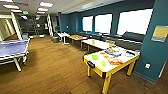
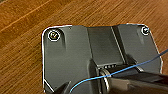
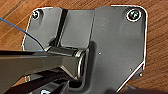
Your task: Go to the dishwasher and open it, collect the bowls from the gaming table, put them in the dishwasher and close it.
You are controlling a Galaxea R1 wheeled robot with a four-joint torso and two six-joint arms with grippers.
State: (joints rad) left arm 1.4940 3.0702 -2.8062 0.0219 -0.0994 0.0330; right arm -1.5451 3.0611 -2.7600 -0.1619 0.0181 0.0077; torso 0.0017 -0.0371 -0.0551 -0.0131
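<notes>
Bowls [image 1: 95,57] uncollected on gaming table [image 1: 117,65] at 2 o'clock across wood floor [image 1: 57,72], so loading and closing remain; grip of either hand: cannot tell.

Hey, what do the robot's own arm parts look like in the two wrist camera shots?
Each wrist view has a wide dark grey plate with rounded corners, pale edges and round silvery fittings at the corners. A dark jointed bar ending in a metallic ring crosses it. A thin blue cable runs across the left one, and another the right.
</notes>
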